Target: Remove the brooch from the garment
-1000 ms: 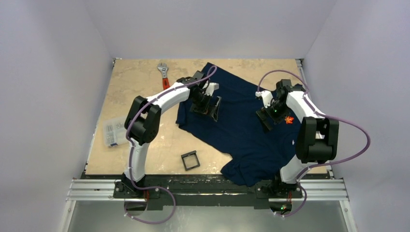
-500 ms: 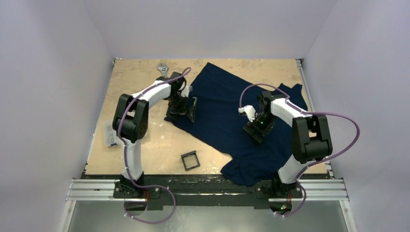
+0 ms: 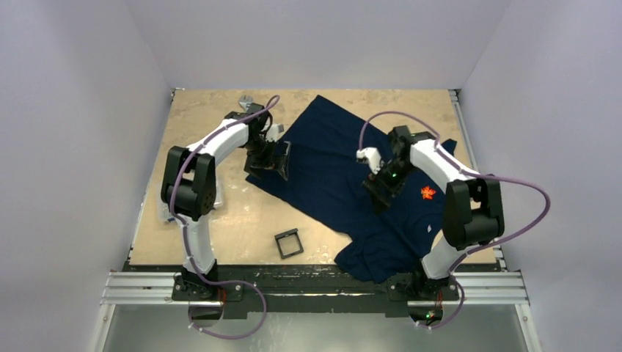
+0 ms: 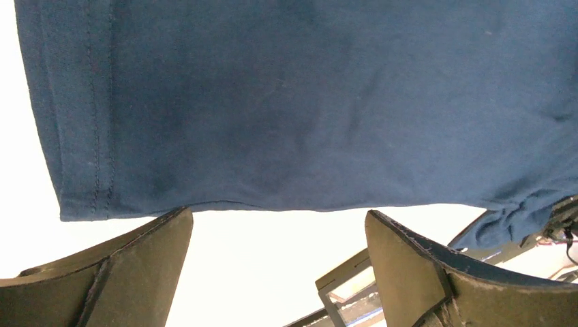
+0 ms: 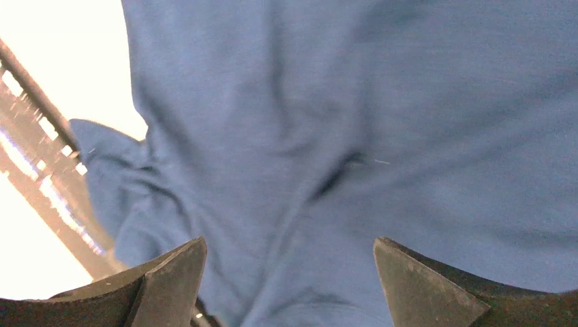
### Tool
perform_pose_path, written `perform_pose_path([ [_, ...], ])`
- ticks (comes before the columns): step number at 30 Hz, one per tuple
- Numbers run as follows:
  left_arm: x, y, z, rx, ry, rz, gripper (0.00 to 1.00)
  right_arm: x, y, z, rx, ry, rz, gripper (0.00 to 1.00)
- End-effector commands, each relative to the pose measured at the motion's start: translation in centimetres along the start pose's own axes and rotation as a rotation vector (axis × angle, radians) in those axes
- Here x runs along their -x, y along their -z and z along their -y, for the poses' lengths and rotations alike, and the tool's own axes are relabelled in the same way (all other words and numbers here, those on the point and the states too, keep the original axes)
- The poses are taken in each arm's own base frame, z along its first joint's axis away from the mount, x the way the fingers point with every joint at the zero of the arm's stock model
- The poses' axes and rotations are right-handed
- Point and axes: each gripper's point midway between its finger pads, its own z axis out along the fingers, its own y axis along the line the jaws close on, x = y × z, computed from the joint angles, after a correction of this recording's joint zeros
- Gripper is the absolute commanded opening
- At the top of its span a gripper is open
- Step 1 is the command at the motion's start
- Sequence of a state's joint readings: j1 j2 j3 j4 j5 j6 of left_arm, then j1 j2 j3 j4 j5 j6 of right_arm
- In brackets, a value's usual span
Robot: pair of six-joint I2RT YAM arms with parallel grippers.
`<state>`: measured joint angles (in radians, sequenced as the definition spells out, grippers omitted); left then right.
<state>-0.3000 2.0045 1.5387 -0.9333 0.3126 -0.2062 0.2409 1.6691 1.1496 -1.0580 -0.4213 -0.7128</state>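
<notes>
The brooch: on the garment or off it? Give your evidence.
On: the brooch sits on the garment, right of the right gripper, untouched. Whether pinned: cannot tell.

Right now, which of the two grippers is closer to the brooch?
The right gripper, open over the middle of the garment with the brooch beside it. The left gripper is across the cloth, at the hem on the left arm's side.

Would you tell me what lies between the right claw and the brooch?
Only a bare stretch of the navy T-shirt separates the right claw from the brooch, as the top external view shows.
</notes>
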Motion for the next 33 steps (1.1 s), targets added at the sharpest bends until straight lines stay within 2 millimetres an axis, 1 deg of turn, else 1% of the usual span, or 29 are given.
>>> perform_pose_path([
  [1, 1.4, 3.6, 2.7, -0.094, -0.097, 0.135, 0.97, 0.2, 4.2, 5.0, -0.176, -0.059, 0.084, 0.96],
  [4, 1.7, 3.8, 3.6, -0.096, -0.157, 0.161, 0.97, -1.1, 3.4, 7.0, -0.240, -0.083, 0.022, 0.95],
  [7, 1.8, 3.8, 4.1, -0.104, -0.164, 0.162, 0.97, -1.2, 2.7, 9.0, -0.307, -0.140, 0.000, 0.92],
  [9, 1.8, 3.8, 4.2, -0.108, -0.162, 0.161, 0.96, -0.7, 2.1, 9.7, -0.313, -0.169, 0.006, 0.84],
  [11, 1.5, 3.9, 4.1, -0.105, -0.165, 0.159, 0.96, -0.2, 1.3, 9.6, -0.293, -0.163, 0.001, 0.73],
  [12, 1.5, 3.9, 4.0, -0.103, -0.164, 0.160, 0.96, -0.1, 0.8, 9.3, -0.282, -0.154, -0.008, 0.68],
  [14, 1.2, 4.1, 3.9, -0.107, -0.162, 0.161, 0.96, 0.2, -0.3, 8.2, -0.261, -0.122, -0.024, 0.62],
  [16, 1.0, 4.4, 3.8, -0.112, -0.156, 0.167, 0.96, 0.5, -1.7, 6.7, -0.223, -0.085, -0.042, 0.58],
  [19, 0.7, 5.0, 3.6, -0.118, -0.145, 0.175, 0.96, 1.5, -3.5, 3.8, -0.143, -0.036, -0.051, 0.56],
  [22, 0.4, 5.7, 3.3, -0.127, -0.136, 0.180, 0.96, 3.3, -4.9, 1.4, -0.058, -0.003, -0.040, 0.56],
  [26, -0.1, 6.7, 3.3, -0.158, -0.129, 0.189, 0.96, 6.8, -6.0, -1.8, 0.059, 0.042, 0.025, 0.56],
  [28, -0.3, 7.2, 3.5, -0.171, -0.138, 0.194, 0.96, 8.8, -5.9, -3.4, 0.120, 0.066, 0.075, 0.57],
  [30, -0.3, 7.7, 3.7, -0.181, -0.155, 0.208, 0.96, 10.4, -5.0, -4.6, 0.180, 0.063, 0.136, 0.59],
  [31, -0.3, 7.9, 3.9, -0.187, -0.163, 0.216, 0.96, 10.6, -4.3, -4.8, 0.182, 0.057, 0.153, 0.59],
  [33, 0.0, 8.2, 4.3, -0.209, -0.168, 0.231, 0.96, 10.5, -2.5, -4.3, 0.158, 0.041, 0.197, 0.61],
])
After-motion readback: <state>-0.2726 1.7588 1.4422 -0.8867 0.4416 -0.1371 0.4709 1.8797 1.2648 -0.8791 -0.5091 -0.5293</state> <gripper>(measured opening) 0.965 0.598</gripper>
